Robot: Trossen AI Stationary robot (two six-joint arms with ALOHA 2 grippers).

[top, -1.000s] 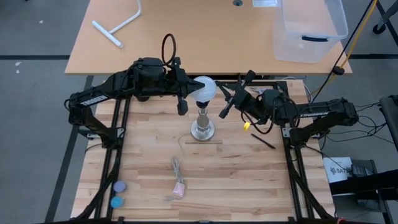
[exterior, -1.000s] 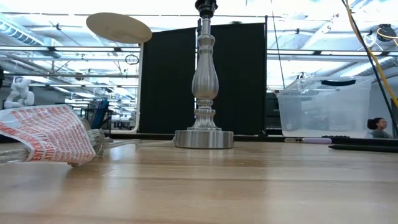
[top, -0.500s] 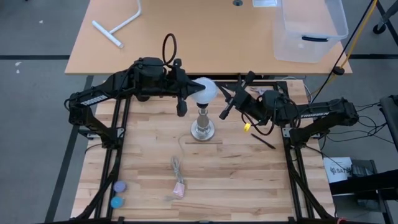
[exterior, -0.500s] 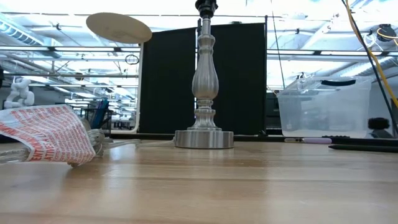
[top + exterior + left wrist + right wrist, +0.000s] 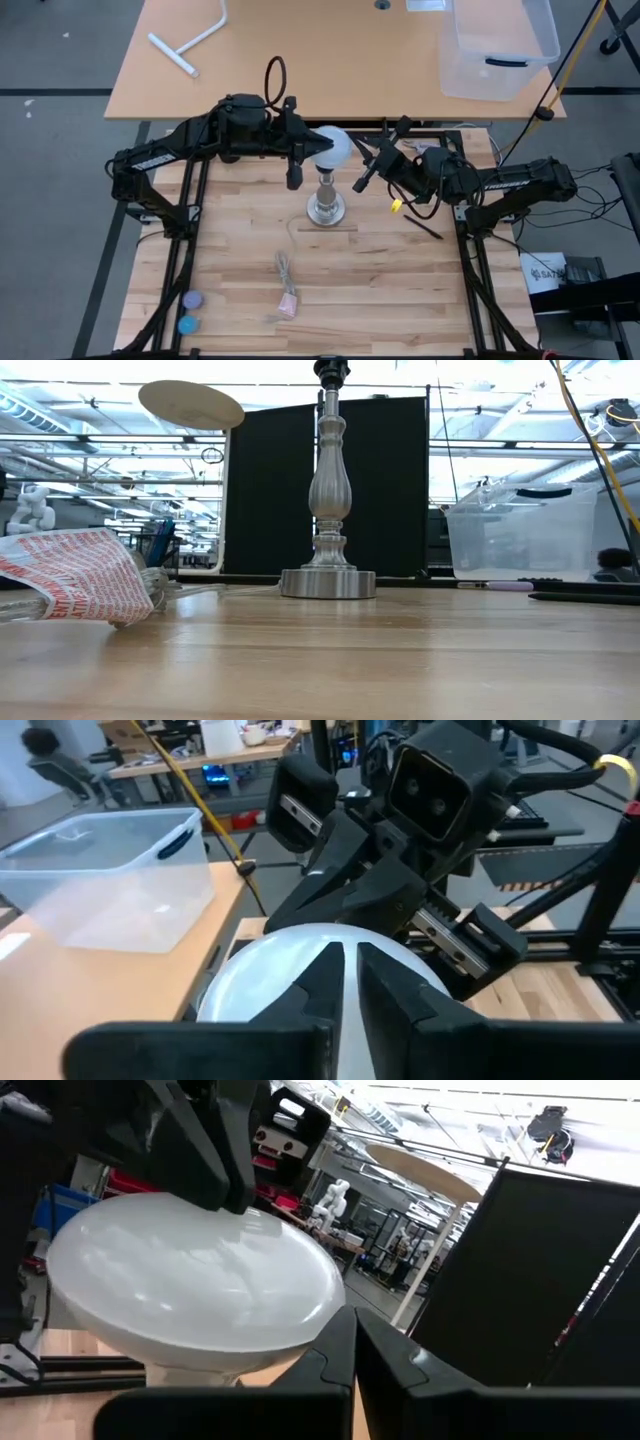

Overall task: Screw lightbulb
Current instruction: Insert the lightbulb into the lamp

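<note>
Item: the lightbulb (image 5: pixel 331 146), white frosted globe, which we find sitting atop the metal lamp post (image 5: pixel 326 195) near the middle of the wooden table (image 5: pixel 240 240); its neck and screw base are hidden under the globe in the high view, so we cannot tell how deep the thread sits in the socket. Item: the left gripper (image 5: pixel 300 150), reaching in from the left and placed against the globe's left side; in the left wrist view its fingers (image 5: pixel 320 982) stand almost together with only a thin slit between them, in front of the globe, so we record the jaws as near closed but cannot tell whether they pinch the bulb or merely touch it. Item: the right gripper (image 5: pixel 368 168), just beside the bulb on its right, jaws closed on nothing, the fingers (image 5: pixel 330 1360) meeting beside the globe's right edge in its own wrist view. Item: the post as seen from the low view (image 5: pixel 328 480), upright on its round base, its black top at the frame's edge and the bulb out of sight above. Status, as we judge it: the bulb is already placed on the socket and the turning appears under way or near finished; what is left is to confirm it is seated, let go, and draw both arms clear.
</note>
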